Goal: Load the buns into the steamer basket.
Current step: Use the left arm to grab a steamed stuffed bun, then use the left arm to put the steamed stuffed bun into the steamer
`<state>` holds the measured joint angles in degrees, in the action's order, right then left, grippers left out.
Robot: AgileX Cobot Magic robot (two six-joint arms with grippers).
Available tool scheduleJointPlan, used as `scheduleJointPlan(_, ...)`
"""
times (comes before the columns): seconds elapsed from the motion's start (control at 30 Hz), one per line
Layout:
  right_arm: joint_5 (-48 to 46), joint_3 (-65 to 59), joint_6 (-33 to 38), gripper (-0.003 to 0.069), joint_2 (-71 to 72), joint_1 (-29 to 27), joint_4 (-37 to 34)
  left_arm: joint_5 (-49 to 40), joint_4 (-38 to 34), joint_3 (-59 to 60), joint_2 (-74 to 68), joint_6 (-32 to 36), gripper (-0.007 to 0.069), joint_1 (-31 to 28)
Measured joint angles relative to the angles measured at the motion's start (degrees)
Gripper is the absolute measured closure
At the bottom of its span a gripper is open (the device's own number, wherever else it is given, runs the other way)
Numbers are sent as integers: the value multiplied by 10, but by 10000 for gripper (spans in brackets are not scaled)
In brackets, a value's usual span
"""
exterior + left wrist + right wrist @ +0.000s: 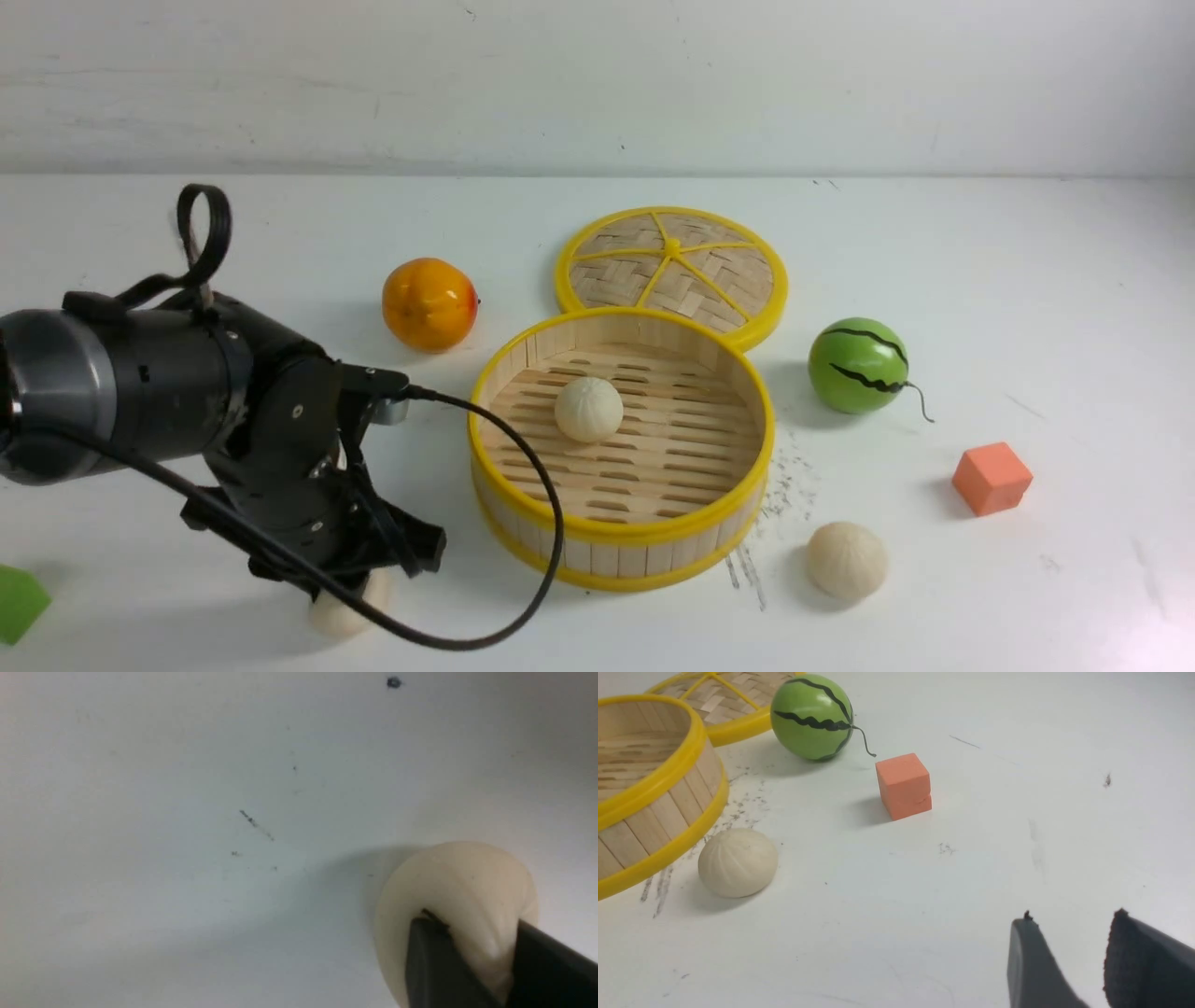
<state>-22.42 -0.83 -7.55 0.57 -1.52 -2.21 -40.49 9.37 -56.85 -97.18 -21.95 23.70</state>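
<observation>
The steamer basket stands mid-table with one bun on its slatted floor. My left gripper is at the front left, pointing down, shut on a second bun at or just above the table. In the left wrist view the fingers squeeze that bun from both sides. A third bun lies on the table to the basket's front right. It also shows in the right wrist view, beside the basket's wall. My right gripper is open, empty, and away from that bun.
An orange fruit lies behind and left of the basket, and the woven lid lies flat behind it. A green watermelon ball and an orange cube are on the right. A green block is at the front-left edge.
</observation>
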Motion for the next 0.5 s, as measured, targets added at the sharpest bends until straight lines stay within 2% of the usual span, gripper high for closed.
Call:
scheduleJointPlan(0.07,0,0,0,420,0,0,0,-28,-1,-27,-2,11,595,0)
scheduleJointPlan(0.1,0,0,0,420,0,0,0,-44,-1,-41,-2,18,620,1)
scheduleJointPlan(0.23,0,0,0,420,0,0,0,-131,1,-133,-1,58,628,24)
scheduleJointPlan(0.33,0,0,0,420,0,0,0,-184,1,-227,-1,84,628,68)
scheduleJointPlan(0.5,0,0,0,420,0,0,0,-194,-19,-356,-15,101,628,130)
